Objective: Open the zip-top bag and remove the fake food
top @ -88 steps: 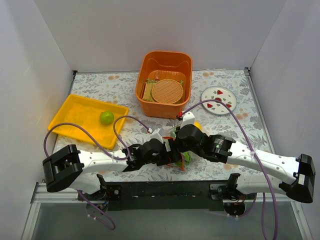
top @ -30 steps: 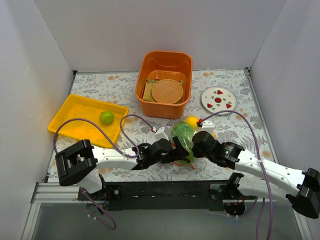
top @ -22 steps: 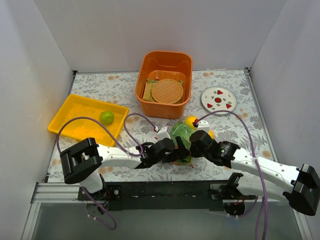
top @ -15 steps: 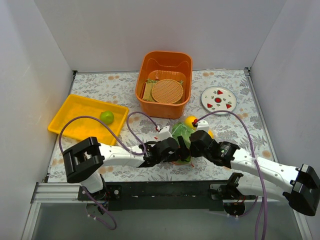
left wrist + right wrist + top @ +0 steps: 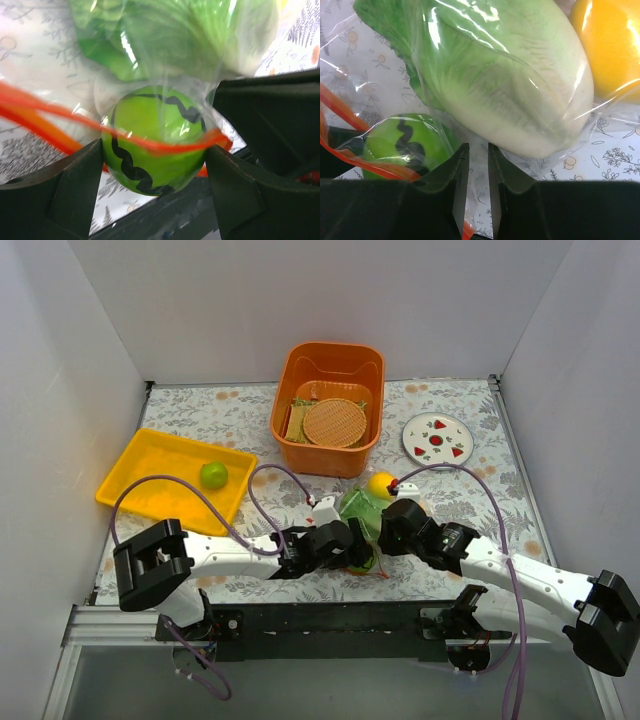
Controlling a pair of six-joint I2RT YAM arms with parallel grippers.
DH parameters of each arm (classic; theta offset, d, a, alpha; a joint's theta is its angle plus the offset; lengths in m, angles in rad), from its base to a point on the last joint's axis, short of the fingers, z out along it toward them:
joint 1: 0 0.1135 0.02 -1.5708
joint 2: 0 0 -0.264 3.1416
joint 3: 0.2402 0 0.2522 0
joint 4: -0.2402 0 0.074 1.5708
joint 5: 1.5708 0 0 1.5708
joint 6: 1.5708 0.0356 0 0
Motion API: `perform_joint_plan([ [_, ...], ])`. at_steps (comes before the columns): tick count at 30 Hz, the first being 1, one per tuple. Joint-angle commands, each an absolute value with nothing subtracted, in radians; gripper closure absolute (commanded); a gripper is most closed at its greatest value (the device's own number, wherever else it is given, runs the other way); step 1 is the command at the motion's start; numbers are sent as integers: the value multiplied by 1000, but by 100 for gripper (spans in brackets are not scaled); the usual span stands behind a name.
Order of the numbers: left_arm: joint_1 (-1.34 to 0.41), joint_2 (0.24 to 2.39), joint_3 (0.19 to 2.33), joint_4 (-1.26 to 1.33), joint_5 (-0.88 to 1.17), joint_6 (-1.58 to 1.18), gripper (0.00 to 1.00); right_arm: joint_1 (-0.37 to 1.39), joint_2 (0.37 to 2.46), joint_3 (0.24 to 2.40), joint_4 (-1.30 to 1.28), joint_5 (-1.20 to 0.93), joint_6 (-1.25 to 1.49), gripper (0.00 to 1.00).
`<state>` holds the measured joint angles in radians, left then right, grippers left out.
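Observation:
The zip-top bag (image 5: 360,508) lies at the table's front middle, its orange-red zip strip (image 5: 165,146) at the near end. Inside are a pale green-white cabbage piece (image 5: 510,85) and a green ball with a black wavy line (image 5: 150,140). My left gripper (image 5: 356,552) is shut on this green ball at the bag's mouth, one finger on each side (image 5: 155,150). My right gripper (image 5: 386,530) is empty beside the cabbage (image 5: 475,155), its jaws almost together. A yellow lemon (image 5: 381,483) lies inside the bag, at its back end.
An orange bin (image 5: 330,408) with tan woven discs stands at the back middle. A yellow tray (image 5: 160,475) at the left holds a lime (image 5: 212,475). A white plate with red marks (image 5: 437,440) is at the back right. White walls enclose the table.
The bag with the cabbage has come up from under the grippers into view. In the last half second my left gripper has closed on the green ball, and the right arm has shifted a little.

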<state>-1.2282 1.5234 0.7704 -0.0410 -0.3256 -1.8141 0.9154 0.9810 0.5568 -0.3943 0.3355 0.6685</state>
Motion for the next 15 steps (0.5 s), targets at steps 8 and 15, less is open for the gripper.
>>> perform_joint_plan([
  [8, -1236, 1292, 695, -197, -276, -1810, 46, 873, 965, 546, -374, 268, 646, 69],
  [15, -1233, 1117, 739, -501, -385, -1862, 48, 871, 945, 598, -390, 250, 620, 69],
])
